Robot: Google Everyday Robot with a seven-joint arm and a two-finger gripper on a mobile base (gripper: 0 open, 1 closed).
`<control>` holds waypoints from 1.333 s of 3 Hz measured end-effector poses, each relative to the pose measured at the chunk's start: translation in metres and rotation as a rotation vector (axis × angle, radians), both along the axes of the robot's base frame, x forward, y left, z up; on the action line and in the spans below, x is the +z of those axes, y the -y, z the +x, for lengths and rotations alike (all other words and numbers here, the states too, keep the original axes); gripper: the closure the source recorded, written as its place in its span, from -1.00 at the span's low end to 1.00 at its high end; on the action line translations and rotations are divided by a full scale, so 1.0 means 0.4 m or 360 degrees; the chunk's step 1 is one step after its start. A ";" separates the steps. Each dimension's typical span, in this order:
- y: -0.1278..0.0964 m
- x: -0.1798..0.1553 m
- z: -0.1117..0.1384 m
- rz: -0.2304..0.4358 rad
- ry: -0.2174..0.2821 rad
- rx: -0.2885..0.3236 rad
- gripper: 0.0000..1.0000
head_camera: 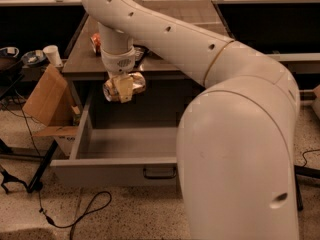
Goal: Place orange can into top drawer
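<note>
**Arm** point(225, 84). White and jointed, it fills the right half of the view. It arches over the desk and comes down at the front edge, near the front-left corner.

**Desk** point(87, 59). Brown top. The front edge runs across the middle of the view.

**Top drawer** point(110, 174). Grey metal, pulled well out from under the front edge, with a dark bar handle at the centre of its front. The floor looks bare where it shows.

**Cardboard box** point(47, 99). Leans on the floor beside the desk's front-left corner, just outside the drawer's left wall.

**Gripper** point(123, 90). Hangs just below the front edge, above the rear-left part of the drawer, with its fingers clamped on the can.

**Orange can** point(138, 82). Gold-and-silver and wrinkled, it is held in the air, clear of both drawer and desk. Its long axis lies nearly level along the front edge, the right end a little higher. Its ends face the drawer's side walls.

**Orange-red packet** point(96, 43). Lies on the desk top near the left edge.

**Handling note (judgement).** The step in hand is the descent.
- Bring the can slightly forward, out from under the front edge.
- Lower it straight down, staying inside the left wall.
- Keep the axis level so the can lands on its side.
- Let go only close to the floor, since a round body may roll and thin metal may dent.
</note>
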State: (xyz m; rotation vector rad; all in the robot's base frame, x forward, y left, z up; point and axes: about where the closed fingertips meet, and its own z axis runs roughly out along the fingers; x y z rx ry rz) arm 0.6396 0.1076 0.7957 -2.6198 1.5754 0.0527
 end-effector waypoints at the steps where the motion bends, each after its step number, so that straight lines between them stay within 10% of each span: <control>1: 0.004 -0.031 -0.039 -0.0013 -0.0101 -0.0034 1.00; 4: 0.019 -0.164 -0.132 0.0046 -0.0176 -0.0295 1.00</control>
